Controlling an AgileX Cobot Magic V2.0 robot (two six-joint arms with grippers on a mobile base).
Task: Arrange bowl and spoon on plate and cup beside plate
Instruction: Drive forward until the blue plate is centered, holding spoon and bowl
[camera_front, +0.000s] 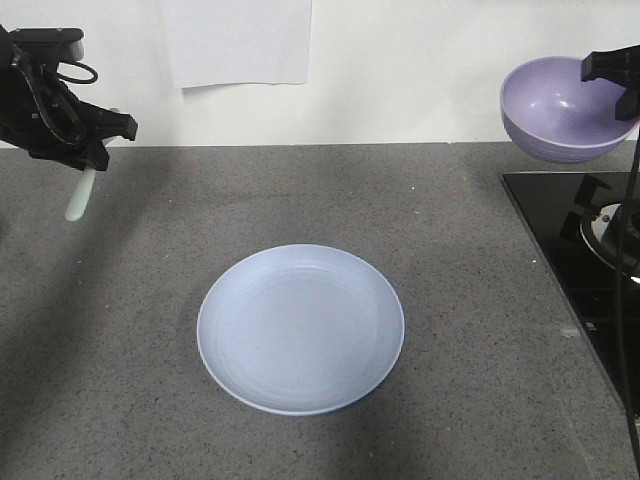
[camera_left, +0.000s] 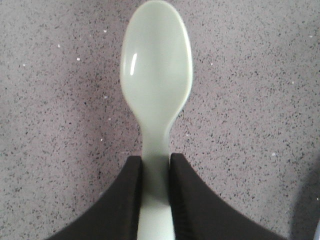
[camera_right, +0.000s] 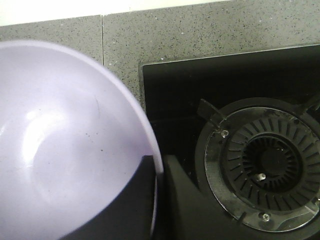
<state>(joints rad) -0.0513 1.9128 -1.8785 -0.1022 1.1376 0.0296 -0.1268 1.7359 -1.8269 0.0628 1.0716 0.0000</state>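
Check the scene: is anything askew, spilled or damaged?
Nothing spilled or damaged. The bowl hangs tilted in the right gripper, pinched at its rim above the edge of the hob. The left gripper clamps the spoon by its handle. The plate lies flat and bare. No cup shows in any view.

One round, shallow, pale blue plate (camera_front: 300, 330) sits mid-way on the one grey speckled stone tabletop (camera_front: 450, 200). One deep lavender-purple plastic bowl (camera_front: 555, 105) is at two o'clock and one pale mint-green plastic spoon (camera_front: 80, 200) at ten. There are two black robot hands, the left hand (camera_front: 98, 150) and the right hand (camera_front: 612, 72). One black glass hob (camera_front: 560, 220) with one round burner (camera_right: 262, 162) is at three o'clock. One white paper sheet (camera_front: 238, 40) is at twelve.
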